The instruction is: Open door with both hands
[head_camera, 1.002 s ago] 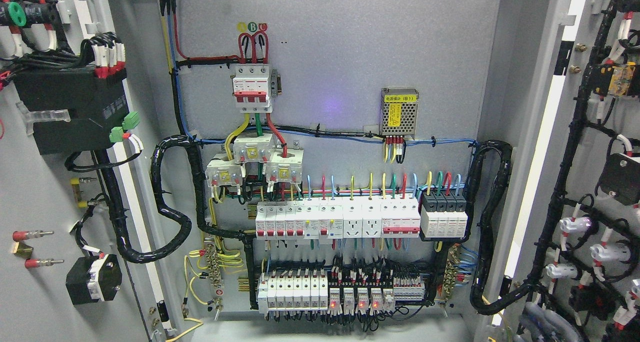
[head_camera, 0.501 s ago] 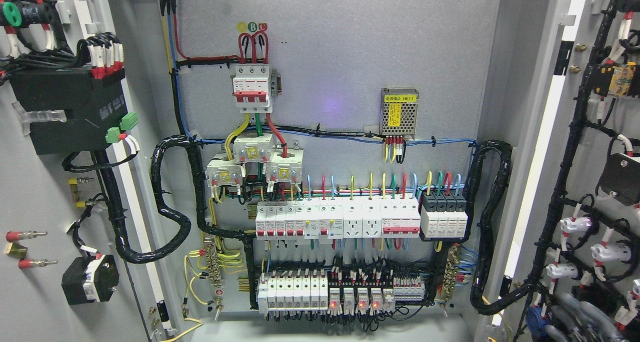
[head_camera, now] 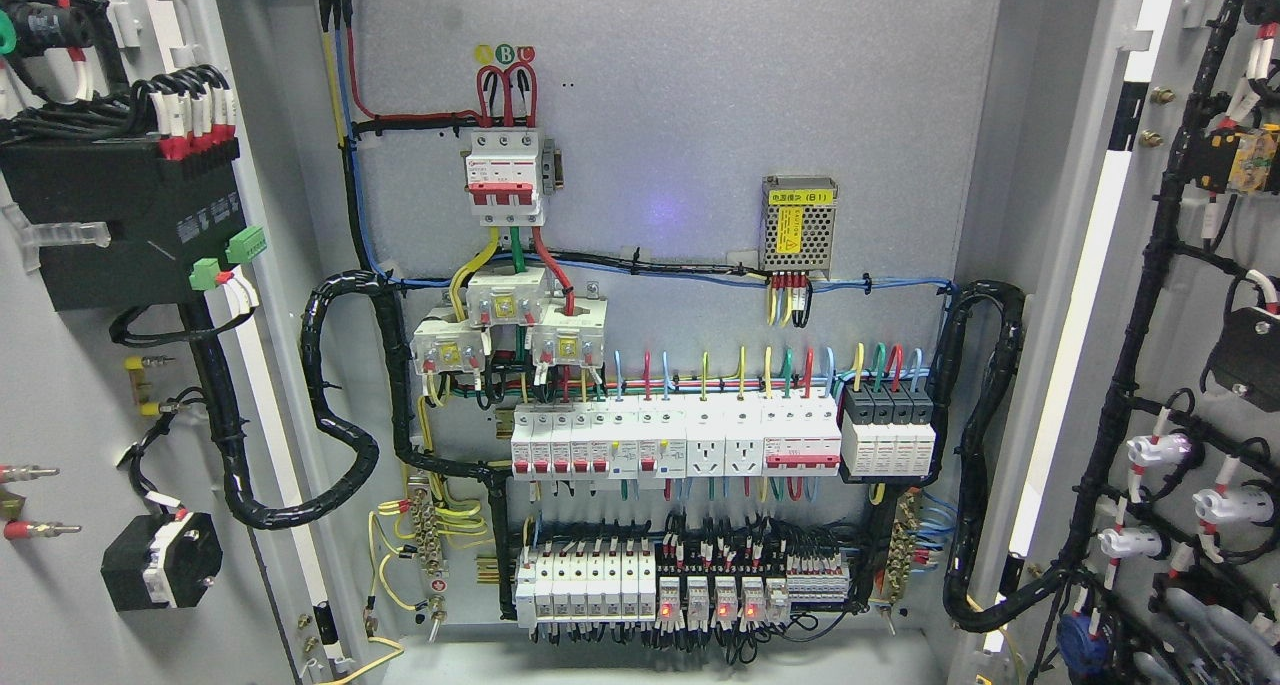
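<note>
Both doors have swung wider, left door (head_camera: 60, 385) at nine o'clock, right door (head_camera: 1200, 365) at three, hinges vertical, yet you can't see the left hand, so fingers unknown.

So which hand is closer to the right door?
The right hand: it shows at the right door in the head view. The right door and left door both stand open.

Single head view, close up and facing straight into the open cabinet (head_camera: 680, 165), left door (head_camera: 60, 365) and right door (head_camera: 1200, 315) flanking its back panel.
</note>
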Action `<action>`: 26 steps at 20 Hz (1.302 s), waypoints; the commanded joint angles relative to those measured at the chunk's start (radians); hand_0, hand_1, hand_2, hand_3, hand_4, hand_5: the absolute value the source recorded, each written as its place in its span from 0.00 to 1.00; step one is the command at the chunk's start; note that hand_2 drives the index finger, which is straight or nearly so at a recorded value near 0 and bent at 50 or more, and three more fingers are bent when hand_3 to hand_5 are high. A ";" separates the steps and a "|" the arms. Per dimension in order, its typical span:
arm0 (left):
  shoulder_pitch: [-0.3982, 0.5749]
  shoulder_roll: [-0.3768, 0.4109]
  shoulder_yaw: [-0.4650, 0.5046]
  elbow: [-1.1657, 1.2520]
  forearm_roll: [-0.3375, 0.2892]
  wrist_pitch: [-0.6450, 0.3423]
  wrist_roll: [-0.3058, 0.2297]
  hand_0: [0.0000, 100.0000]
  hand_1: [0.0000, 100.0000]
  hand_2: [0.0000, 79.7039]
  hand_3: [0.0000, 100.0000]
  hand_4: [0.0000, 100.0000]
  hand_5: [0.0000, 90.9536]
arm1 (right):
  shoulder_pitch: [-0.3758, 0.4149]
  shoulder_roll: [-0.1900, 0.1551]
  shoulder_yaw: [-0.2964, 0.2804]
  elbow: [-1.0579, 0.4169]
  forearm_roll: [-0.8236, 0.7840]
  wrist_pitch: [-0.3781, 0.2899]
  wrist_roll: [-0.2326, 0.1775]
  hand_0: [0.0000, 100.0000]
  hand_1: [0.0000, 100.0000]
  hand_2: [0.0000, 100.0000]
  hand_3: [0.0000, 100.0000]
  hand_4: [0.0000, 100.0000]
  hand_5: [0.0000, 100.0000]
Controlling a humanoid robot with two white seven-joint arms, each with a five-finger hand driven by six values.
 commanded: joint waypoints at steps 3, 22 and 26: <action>0.025 0.036 0.087 0.009 0.039 0.004 0.000 0.00 0.00 0.00 0.00 0.00 0.00 | 0.024 0.002 -0.073 0.003 -0.056 0.003 -0.003 0.19 0.00 0.00 0.00 0.00 0.00; 0.035 0.116 0.197 0.116 0.208 0.012 -0.002 0.00 0.00 0.00 0.00 0.00 0.00 | 0.060 0.007 -0.141 0.021 -0.135 0.003 -0.006 0.19 0.00 0.00 0.00 0.00 0.00; 0.035 0.131 0.219 0.133 0.241 0.012 -0.002 0.00 0.00 0.00 0.00 0.00 0.00 | 0.060 0.008 -0.147 0.029 -0.135 0.003 -0.006 0.19 0.00 0.00 0.00 0.00 0.00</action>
